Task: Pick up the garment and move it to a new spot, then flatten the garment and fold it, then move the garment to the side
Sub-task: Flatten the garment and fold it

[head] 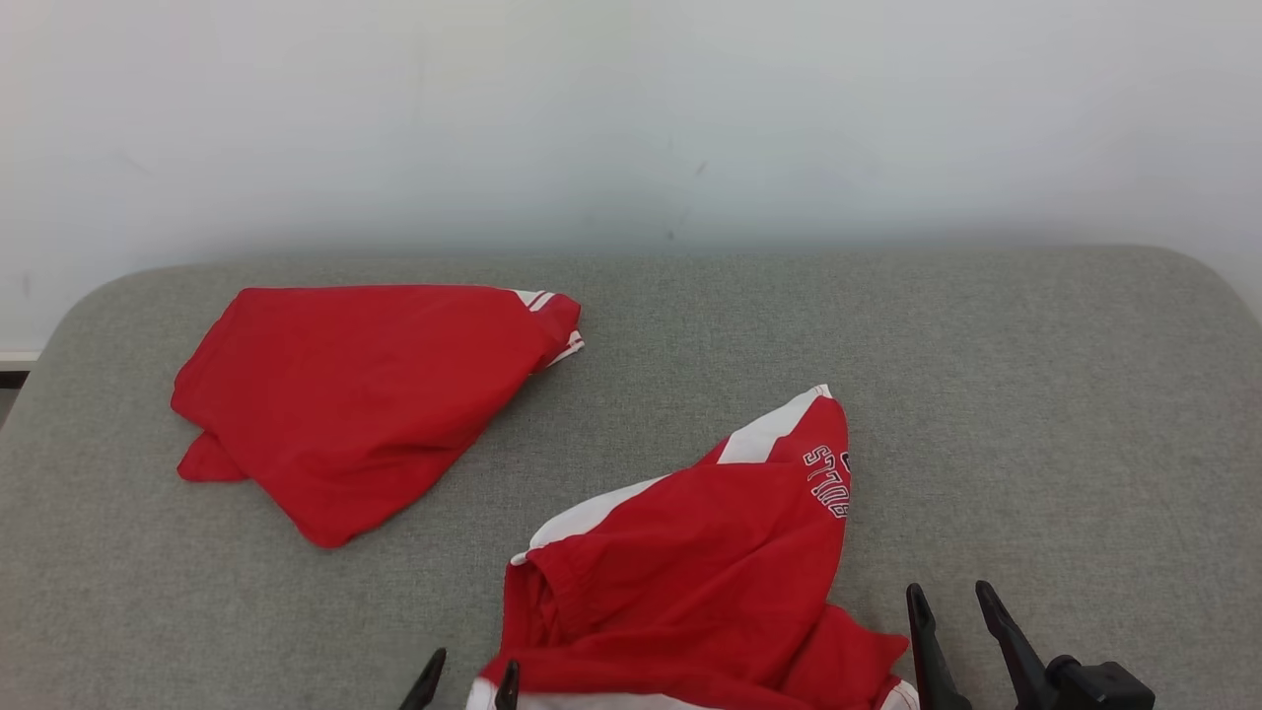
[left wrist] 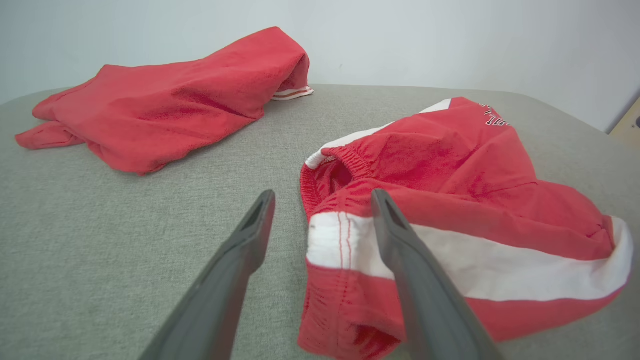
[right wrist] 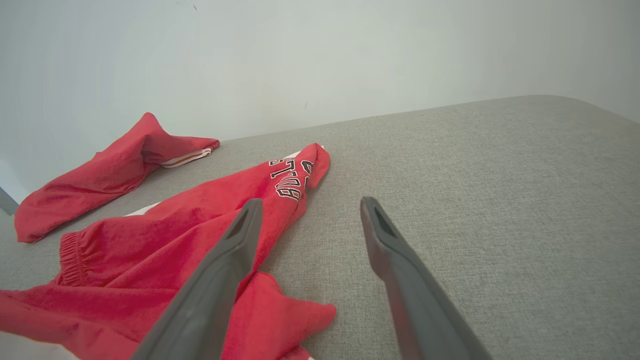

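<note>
At the lower centre of the head view, the garment [head: 690, 552] (red shorts with white bands and dark lettering) lies rumpled on the grey tabletop [head: 986, 394]. The left hand [head: 474, 661], at the bottom edge, has its fingers apart, one over the garment's white-banded corner, gripping nothing. The right hand [head: 951, 592], lower right, is likewise spread over bare tabletop just beside the cloth. A second red garment [head: 365, 394] lies folded at the upper left, well apart.

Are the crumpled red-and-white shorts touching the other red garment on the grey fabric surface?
No, bare grey surface separates the shorts from the other red garment.
</note>
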Controlling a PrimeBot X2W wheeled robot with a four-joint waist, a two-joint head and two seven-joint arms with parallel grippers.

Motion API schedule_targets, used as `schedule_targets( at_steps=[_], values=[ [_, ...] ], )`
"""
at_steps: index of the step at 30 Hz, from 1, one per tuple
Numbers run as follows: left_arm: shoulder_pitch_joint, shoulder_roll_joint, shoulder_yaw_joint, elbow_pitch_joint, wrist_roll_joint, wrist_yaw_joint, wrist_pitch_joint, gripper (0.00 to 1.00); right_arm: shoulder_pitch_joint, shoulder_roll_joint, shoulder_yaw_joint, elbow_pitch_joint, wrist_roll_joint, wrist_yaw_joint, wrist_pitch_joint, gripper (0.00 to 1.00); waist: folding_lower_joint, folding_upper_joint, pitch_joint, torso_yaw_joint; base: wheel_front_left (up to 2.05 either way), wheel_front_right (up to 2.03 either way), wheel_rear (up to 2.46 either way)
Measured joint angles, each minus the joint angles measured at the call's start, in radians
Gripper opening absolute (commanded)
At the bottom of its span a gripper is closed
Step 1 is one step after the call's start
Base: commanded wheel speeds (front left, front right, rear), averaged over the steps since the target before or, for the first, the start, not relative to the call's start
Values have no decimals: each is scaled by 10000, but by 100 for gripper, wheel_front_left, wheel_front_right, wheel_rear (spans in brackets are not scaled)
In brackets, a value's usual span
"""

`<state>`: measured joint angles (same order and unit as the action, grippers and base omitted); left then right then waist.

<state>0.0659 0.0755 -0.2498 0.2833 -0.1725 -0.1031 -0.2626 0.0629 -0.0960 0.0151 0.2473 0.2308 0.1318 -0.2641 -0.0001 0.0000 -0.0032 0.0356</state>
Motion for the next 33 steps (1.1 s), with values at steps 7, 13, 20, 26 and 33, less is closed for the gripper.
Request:
schedule_targets(
  at_steps=[7, 13, 20, 26, 33],
  values=[
    [2, -102, 456, -1012, 253, -27, 0, 100, -1, 4, -46, 13, 25, 0, 0, 100, 0, 0, 2, 32, 0, 0, 0],
    [24, -196, 909, -1586, 420, 171, 0, 100, -83, -88, 46, 163, 25, 0, 0, 100, 0, 0, 41, 41, 0, 0, 0],
    [20, -219, 1618, -1885, 523, 518, 0, 100, -1157, -614, 646, 945, 65, 0, -2, 100, 0, 0, 79, 84, 0, 0, 0],
    [5, -234, 1979, -1877, 583, 502, 0, 100, -2910, -1076, 1256, 2495, 171, 0, 190, 100, 0, 0, 158, 360, 0, 0, 0],
    [-181, -238, 1714, -1837, 477, 522, 0, 100, -4694, -1524, 1701, 4533, 439, 0, 625, 100, 1, 1, 436, 787, 0, 0, 0]
  ],
)
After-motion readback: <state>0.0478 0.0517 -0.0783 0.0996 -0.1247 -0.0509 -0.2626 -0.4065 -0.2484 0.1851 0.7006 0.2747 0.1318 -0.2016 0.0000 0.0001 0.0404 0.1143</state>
